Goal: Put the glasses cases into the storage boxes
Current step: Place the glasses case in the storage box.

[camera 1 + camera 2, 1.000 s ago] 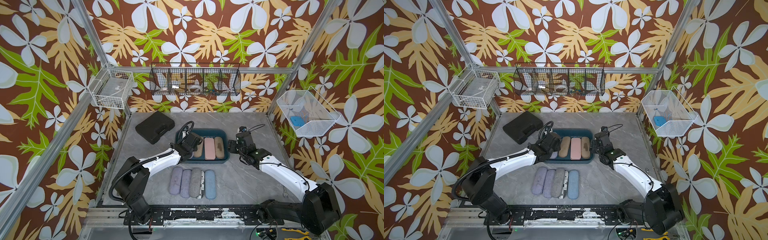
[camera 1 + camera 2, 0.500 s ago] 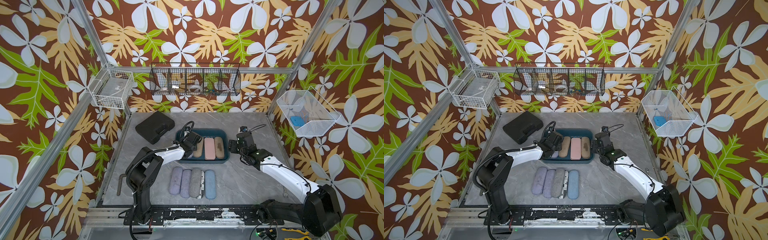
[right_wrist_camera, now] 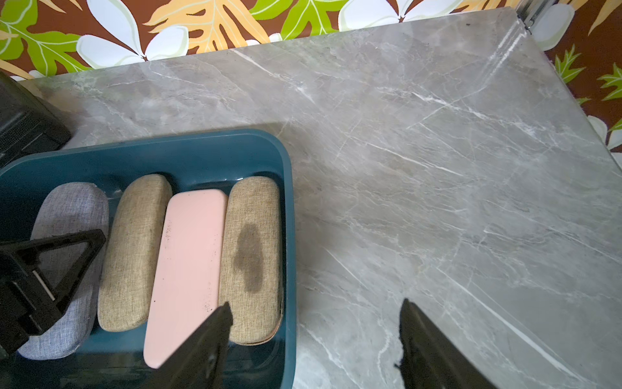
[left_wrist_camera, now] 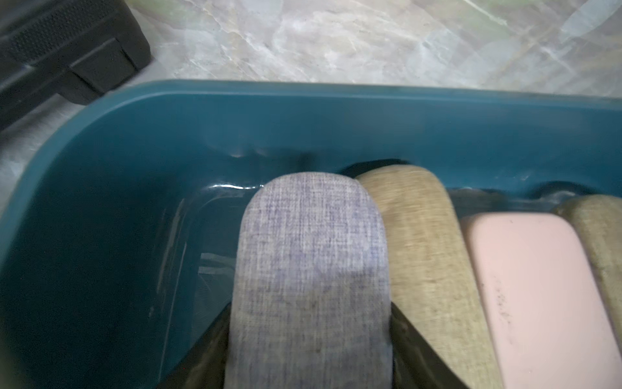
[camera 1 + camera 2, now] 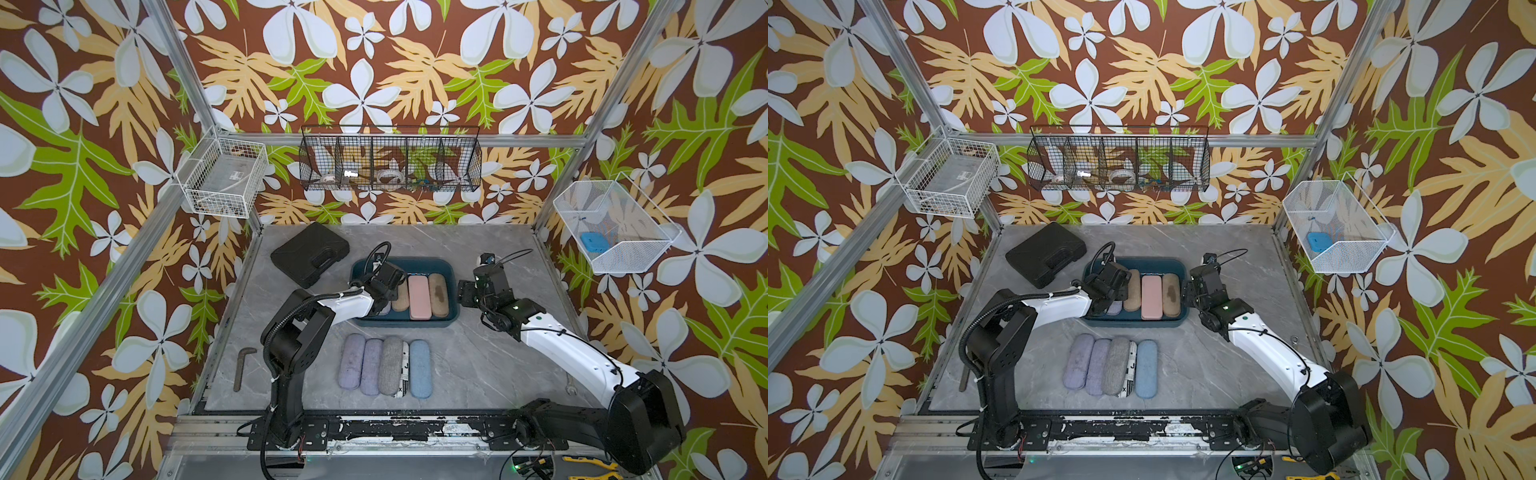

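Observation:
The dark teal storage box (image 5: 405,262) (image 5: 1133,262) stands mid-table. In it lie two tan glasses cases (image 5: 401,296) (image 5: 438,294) with a pink one (image 5: 419,297) between them. My left gripper (image 5: 384,286) (image 4: 309,313) is shut on a lavender case (image 4: 309,262) (image 3: 72,208), low inside the box beside the left tan case. My right gripper (image 5: 467,291) (image 3: 316,303) is open and holds nothing; it hangs over the box's right rim (image 3: 289,235). On the table in front lie two lavender cases (image 5: 351,360) (image 5: 372,365), a grey one (image 5: 391,365), a newspaper-print one (image 5: 403,370) and a light blue one (image 5: 420,369).
A large black moulded case (image 5: 309,253) lies behind and left of the box. A bent metal key (image 5: 241,368) lies at the table's left edge and a small wrench (image 5: 570,384) at its right. Wire baskets (image 5: 390,162) hang on the walls.
The left arm's elbow has risen and folded in, while its gripper moved lower into the box, shut on the lavender case. The right arm has not moved.

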### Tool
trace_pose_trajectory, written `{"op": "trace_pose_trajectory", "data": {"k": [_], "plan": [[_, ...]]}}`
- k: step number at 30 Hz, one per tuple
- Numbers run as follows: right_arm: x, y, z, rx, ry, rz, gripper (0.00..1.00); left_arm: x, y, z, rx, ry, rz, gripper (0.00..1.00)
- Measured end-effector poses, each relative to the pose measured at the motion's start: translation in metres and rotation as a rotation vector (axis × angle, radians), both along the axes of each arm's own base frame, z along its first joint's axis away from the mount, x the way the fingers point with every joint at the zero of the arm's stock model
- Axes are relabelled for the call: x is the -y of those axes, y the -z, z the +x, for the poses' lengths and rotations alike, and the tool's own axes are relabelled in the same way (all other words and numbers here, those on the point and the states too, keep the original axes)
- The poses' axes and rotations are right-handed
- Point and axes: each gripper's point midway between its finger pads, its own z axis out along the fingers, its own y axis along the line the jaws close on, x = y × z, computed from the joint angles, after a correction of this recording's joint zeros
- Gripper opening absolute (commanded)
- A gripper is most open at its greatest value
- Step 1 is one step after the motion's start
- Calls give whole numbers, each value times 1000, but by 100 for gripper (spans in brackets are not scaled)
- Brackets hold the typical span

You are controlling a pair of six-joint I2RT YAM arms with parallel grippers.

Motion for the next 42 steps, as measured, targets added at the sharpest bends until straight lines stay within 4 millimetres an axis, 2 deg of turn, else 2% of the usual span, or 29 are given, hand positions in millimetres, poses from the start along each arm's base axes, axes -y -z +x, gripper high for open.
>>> {"op": "trace_pose_trajectory", "data": {"k": [12, 24, 35, 39, 42], "plan": [[1, 1, -1, -5, 2, -3, 77, -8, -4, 1, 4, -19, -4, 62], [1, -1, -2, 1, 3, -2, 77, 2, 0, 12, -1, 1, -4, 63], [1, -1, -2, 1, 3, -2, 78, 4, 4, 12, -13, 9, -10, 72], [1, -1, -2, 1, 3, -2, 78, 5, -4, 12, -5, 20, -19, 76], [1, -1, -1, 1, 3, -2, 77, 7, -18, 12, 16, 26, -40, 77]]}}
